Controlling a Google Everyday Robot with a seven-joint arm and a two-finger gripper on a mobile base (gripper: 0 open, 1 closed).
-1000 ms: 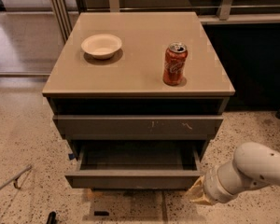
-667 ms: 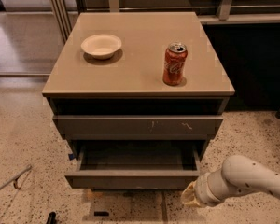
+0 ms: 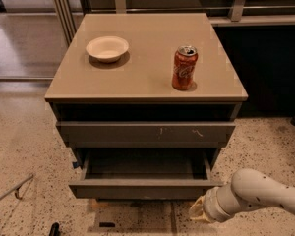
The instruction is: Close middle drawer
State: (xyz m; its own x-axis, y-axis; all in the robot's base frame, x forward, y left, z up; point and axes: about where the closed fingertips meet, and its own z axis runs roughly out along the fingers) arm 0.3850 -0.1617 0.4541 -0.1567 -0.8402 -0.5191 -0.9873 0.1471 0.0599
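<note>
The middle drawer is pulled out from the cabinet, its plain dark-grey front panel facing me and its inside bare. The drawer front with pale scratch marks sits above it, pushed in. My gripper is at the end of the white arm, low at the right, just in front of and slightly below the right end of the open drawer's front panel.
On the tan cabinet top stand a white bowl at the left and a red soda can at the right. Speckled floor surrounds the cabinet. A thin metal rod lies at the lower left.
The arm has moved lower, with the gripper now just below the right end of the open drawer's front. The drawer has not moved.
</note>
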